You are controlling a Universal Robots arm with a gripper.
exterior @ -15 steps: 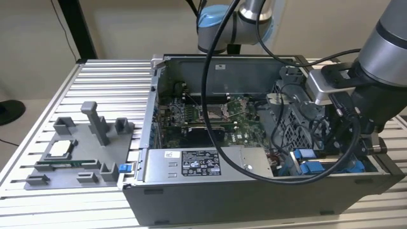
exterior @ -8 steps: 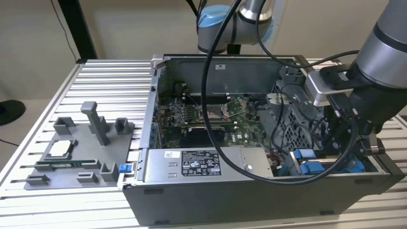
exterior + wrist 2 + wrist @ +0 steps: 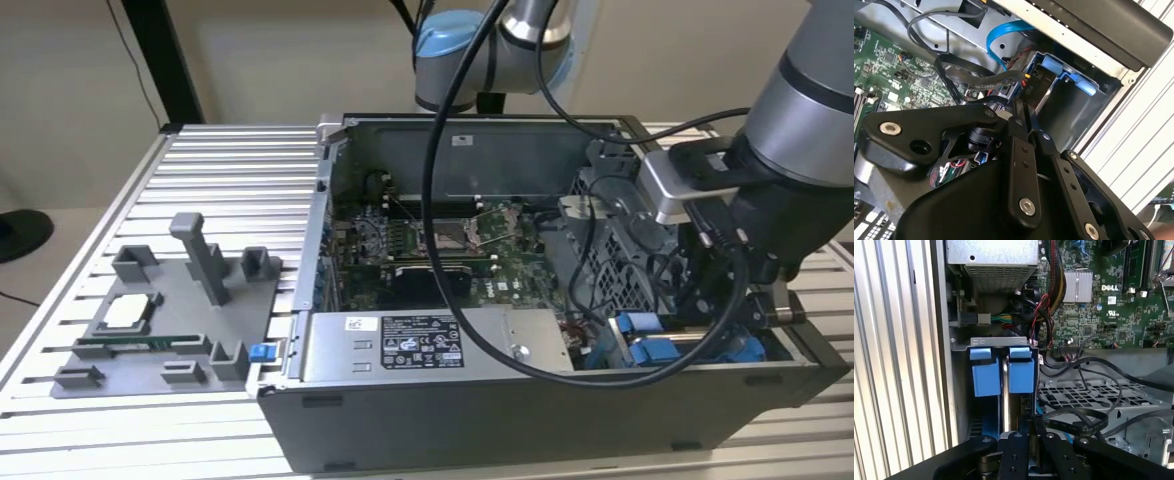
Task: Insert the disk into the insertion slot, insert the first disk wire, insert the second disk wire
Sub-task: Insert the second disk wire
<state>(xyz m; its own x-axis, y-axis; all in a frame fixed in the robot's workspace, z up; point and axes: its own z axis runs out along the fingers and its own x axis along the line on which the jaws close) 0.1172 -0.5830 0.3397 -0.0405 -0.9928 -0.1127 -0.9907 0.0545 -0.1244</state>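
One open computer case point(image 3: 441, 400) lies on the slatted tabletop point(image 3: 227, 170) in the exterior view, its side panel off so the arm can reach in from above; one grey parts fixture point(image 3: 160, 320) sits on the tabletop beside the case toward the exterior view's left, holding spare parts out of the way. Inside the case one labelled power supply box point(image 3: 427, 345) lies along the near wall, and the arm comes down past it at the near corner toward the exterior view's right, where blue plastic point(image 3: 654, 350) marks the insertion slot. In the second wrist view the tool point(image 3: 1021, 112) points into that corner of the case with its two black fingers point(image 3: 1016, 165) drawn close together; they appear clenched on something thin, likely a wire connector, though what they grip I cannot tell. Just beyond the tips one blue latch piece point(image 3: 1079, 82) sits on the bay, with one blue flat cable point(image 3: 999, 37) looping above it. In the first wrist view two blue latch tabs point(image 3: 1001, 375) stand side by side at the insertion slot point(image 3: 999, 342), and the slim edge between them seems to be the disk already seated in the bay, judging by how it sits flush. One black flat cable point(image 3: 1079, 420) curls beside the slot over the perforated cage point(image 3: 1094, 395), slack enough to reach the drive.
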